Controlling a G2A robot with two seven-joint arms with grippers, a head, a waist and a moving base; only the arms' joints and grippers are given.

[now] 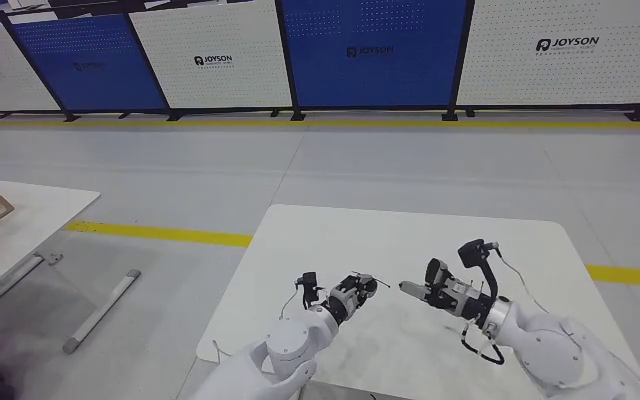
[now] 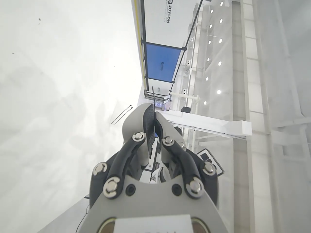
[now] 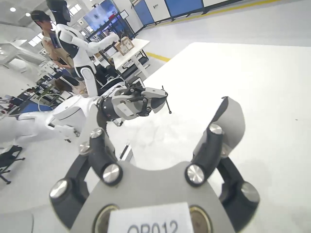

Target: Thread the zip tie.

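Zip tie (image 3: 166,101) is pinched in the closed fingers of the left gripper (image 1: 364,285) and held up off the worktop (image 1: 420,235) with both ends sticking out, presumably so an end can be taken by the right gripper (image 1: 408,289), whose fingers are spread open facing it.

zip tie (image 2: 153,95) middle hidden between left tool (image 2: 154,112) pads, ends tiny

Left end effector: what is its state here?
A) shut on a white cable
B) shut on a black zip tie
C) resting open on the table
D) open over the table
B: the left end effector is pinched shut on the thin black zip tie, whose end sticks out past its tips.
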